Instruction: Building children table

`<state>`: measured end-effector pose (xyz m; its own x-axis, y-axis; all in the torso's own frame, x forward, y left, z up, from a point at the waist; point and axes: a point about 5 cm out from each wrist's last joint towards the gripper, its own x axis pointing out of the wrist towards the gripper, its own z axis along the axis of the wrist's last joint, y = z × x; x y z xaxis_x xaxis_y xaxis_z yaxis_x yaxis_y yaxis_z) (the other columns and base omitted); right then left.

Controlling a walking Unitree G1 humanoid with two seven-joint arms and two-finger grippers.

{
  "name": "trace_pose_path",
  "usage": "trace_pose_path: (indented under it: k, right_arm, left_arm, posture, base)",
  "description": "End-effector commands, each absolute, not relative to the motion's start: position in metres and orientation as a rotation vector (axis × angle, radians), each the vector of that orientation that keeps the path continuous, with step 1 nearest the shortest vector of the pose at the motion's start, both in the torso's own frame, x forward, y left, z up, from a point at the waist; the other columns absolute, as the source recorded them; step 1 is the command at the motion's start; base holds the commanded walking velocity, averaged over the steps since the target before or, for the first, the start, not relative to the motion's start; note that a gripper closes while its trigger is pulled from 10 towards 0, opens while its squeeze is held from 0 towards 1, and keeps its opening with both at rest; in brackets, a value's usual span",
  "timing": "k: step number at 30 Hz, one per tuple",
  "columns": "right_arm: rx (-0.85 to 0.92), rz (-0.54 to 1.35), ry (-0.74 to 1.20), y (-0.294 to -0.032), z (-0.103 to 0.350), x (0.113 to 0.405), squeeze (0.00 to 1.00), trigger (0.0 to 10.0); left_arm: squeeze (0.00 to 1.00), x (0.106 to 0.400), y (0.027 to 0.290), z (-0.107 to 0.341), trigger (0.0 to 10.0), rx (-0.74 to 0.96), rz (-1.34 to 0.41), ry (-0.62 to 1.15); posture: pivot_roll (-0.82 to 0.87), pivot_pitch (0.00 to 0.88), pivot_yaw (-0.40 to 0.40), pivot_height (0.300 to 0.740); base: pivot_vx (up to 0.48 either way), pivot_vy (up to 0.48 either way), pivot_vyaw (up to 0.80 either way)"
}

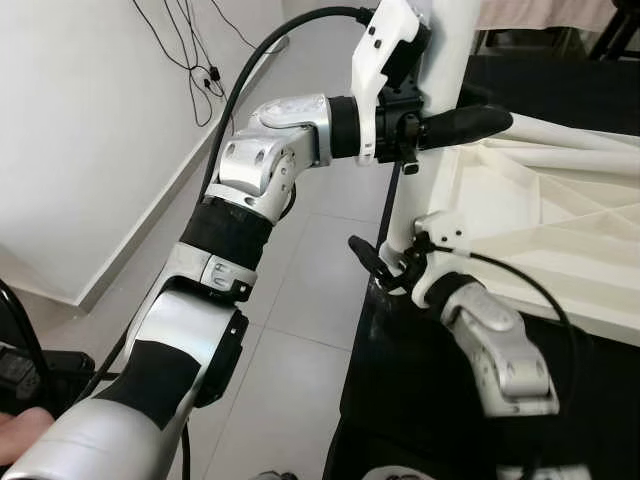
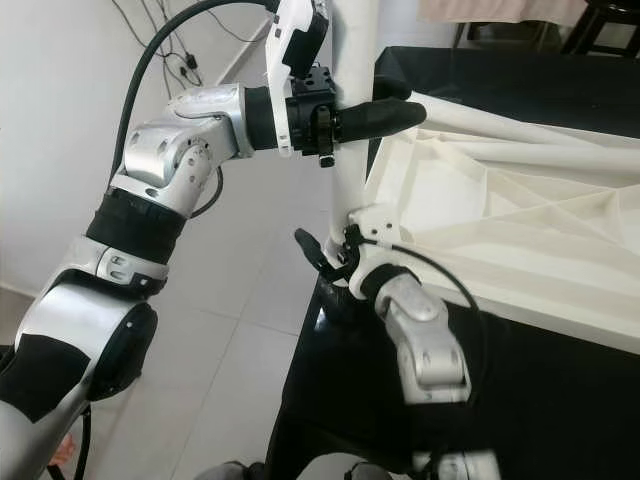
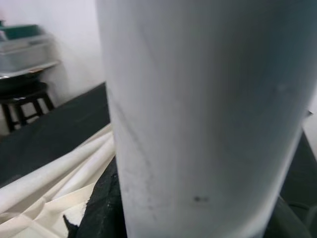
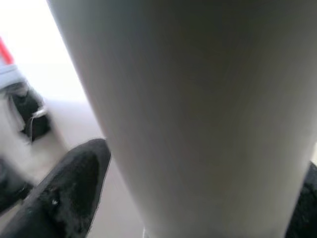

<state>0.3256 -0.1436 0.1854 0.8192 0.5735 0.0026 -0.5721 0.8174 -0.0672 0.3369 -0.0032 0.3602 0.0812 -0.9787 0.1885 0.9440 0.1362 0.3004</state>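
A white children's table (image 1: 540, 230) lies upside down on a black surface. A white table leg (image 1: 440, 60) stands upright at its near left corner. My left gripper (image 1: 450, 125) is shut on the leg high up, with one black finger (image 2: 385, 115) reaching past it. My right gripper (image 1: 385, 262) is shut on the same leg low down, close to the corner socket. In the left wrist view the leg (image 3: 198, 109) sits between the fingers (image 3: 99, 208). The right wrist view has the leg (image 4: 198, 99) beside a finger (image 4: 64, 193).
Two loose white legs (image 2: 520, 125) lie across the underside of the table. The black surface (image 2: 380, 400) ends at an edge on my left, with tiled floor (image 1: 310, 290) below. A white wall with cables (image 1: 190, 60) runs along the left. A person's hand (image 1: 25, 430) is at the lower left.
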Motion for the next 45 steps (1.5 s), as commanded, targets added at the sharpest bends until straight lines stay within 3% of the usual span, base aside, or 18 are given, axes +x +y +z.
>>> trace_pose_path:
  k: [1, 3, 4, 6, 7, 18, 20, 21, 22, 23, 34, 35, 36, 37, 41, 42, 43, 45]
  right_arm:
    - [-0.082, 0.739, -0.066, -0.128, 0.203, 0.331, 1.00, 10.0]
    - [-0.106, 0.777, -0.080, -0.128, 0.210, 0.334, 1.00, 10.0]
    - [-0.127, 0.823, -0.091, -0.126, 0.216, 0.335, 0.55, 10.0]
    - [-0.136, 0.851, -0.096, -0.125, 0.219, 0.336, 0.55, 10.0]
    - [-0.145, 0.892, -0.110, -0.121, 0.224, 0.338, 0.00, 10.0]
    - [-0.176, 1.144, -0.113, -0.106, 0.235, 0.354, 0.00, 10.0]
    - [-0.160, 1.181, -0.103, -0.105, 0.234, 0.361, 0.00, 2.6]
    - [-0.160, 1.181, -0.103, -0.105, 0.234, 0.361, 0.00, 2.6]
    - [-0.160, 1.187, -0.101, -0.106, 0.235, 0.363, 0.00, 0.8]
    - [-0.157, 1.200, -0.099, -0.106, 0.235, 0.365, 0.00, 0.0]
    - [-0.195, 1.228, -0.034, -0.105, 0.223, 0.373, 0.00, 0.0]
    - [-0.207, 1.214, -0.022, -0.105, 0.221, 0.375, 0.00, 0.0]
    - [-0.207, 1.214, -0.022, -0.105, 0.221, 0.375, 0.00, 0.0]
    - [-0.216, 1.204, -0.015, -0.105, 0.219, 0.376, 0.00, 0.0]
    - [-0.231, 1.144, 0.008, -0.105, 0.216, 0.379, 0.00, 0.0]
    - [-0.210, 1.019, 0.051, -0.107, 0.207, 0.382, 0.00, 0.0]
    - [-0.166, 0.631, 0.091, -0.113, 0.186, 0.381, 0.00, 0.0]
    - [-0.124, 0.488, 0.166, -0.109, 0.159, 0.355, 0.00, 0.0]
  left_arm:
    - [0.00, 0.323, -0.018, 0.362, 0.0, 0.151, -1.535, -0.401]
    - [0.00, 0.321, -0.020, 0.361, 0.0, 0.155, -1.541, -0.401]
    - [0.00, 0.319, -0.021, 0.360, 0.0, 0.161, -1.548, -0.401]
    - [0.00, 0.318, -0.022, 0.359, 0.0, 0.164, -1.551, -0.402]
    - [0.00, 0.317, -0.023, 0.358, 0.0, 0.165, -1.553, -0.402]
    - [0.00, 0.313, -0.025, 0.354, 0.0, 0.151, -1.548, -0.409]
    - [0.00, 0.312, -0.024, 0.354, 0.0, 0.141, -1.540, -0.410]
    - [0.00, 0.312, -0.024, 0.354, 0.0, 0.141, -1.540, -0.410]
    - [0.00, 0.312, -0.024, 0.354, 0.0, 0.138, -1.537, -0.410]
    - [0.00, 0.312, -0.024, 0.354, 0.0, 0.137, -1.534, -0.411]
    - [0.00, 0.311, -0.020, 0.353, 0.0, 0.125, -1.518, -0.416]
    - [0.31, 0.313, -0.019, 0.353, 3.4, 0.103, -1.494, -0.417]
    - [0.31, 0.313, -0.019, 0.353, 3.4, 0.103, -1.494, -0.417]
    - [1.00, 0.314, -0.018, 0.354, 10.0, 0.087, -1.478, -0.418]
    - [1.00, 0.317, -0.016, 0.354, 10.0, 0.084, -1.443, -0.417]
    - [0.00, 0.323, -0.012, 0.355, 10.0, 0.069, -1.396, -0.407]
    - [0.00, 0.330, -0.007, 0.358, 10.0, 0.057, -1.336, -0.401]
    - [0.00, 0.337, 0.000, 0.362, 10.0, 0.043, -1.282, -0.399]
  posture:
    - [-0.01, 0.123, 0.113, 0.740]
    - [-0.01, 0.123, 0.113, 0.740]
    - [-0.01, 0.122, 0.114, 0.740]
    - [-0.01, 0.122, 0.114, 0.740]
    - [-0.01, 0.119, 0.113, 0.740]
    - [-0.01, 0.126, 0.102, 0.740]
    - [-0.01, 0.130, 0.100, 0.740]
    - [-0.01, 0.130, 0.100, 0.740]
    - [-0.01, 0.134, 0.098, 0.740]
    - [-0.01, 0.134, 0.096, 0.740]
    - [0.00, 0.142, 0.091, 0.740]
    - [-0.01, 0.144, 0.088, 0.740]
    - [-0.01, 0.144, 0.088, 0.740]
    - [-0.01, 0.144, 0.088, 0.740]
    - [-0.01, 0.146, 0.084, 0.740]
    - [-0.01, 0.150, 0.069, 0.740]
    - [-0.01, 0.155, 0.052, 0.740]
    - [0.01, 0.161, 0.055, 0.740]
  base:
    - [0.000, 0.000, 0.00]
    - [0.000, 0.000, 0.00]
    - [0.000, 0.000, 0.00]
    - [0.000, 0.000, 0.00]
    - [0.000, 0.000, 0.00]
    - [0.000, 0.000, 0.00]
    - [0.000, 0.000, 0.00]
    - [0.000, 0.000, 0.00]
    - [0.000, 0.000, 0.00]
    - [0.000, 0.000, 0.00]
    - [0.000, 0.000, 0.00]
    - [0.000, 0.000, 0.00]
    - [0.000, 0.000, 0.00]
    - [0.000, 0.000, 0.00]
    - [0.000, 0.000, 0.00]
    - [0.000, 0.000, 0.00]
    - [0.000, 0.000, 0.00]
    - [0.000, 0.000, 0.00]
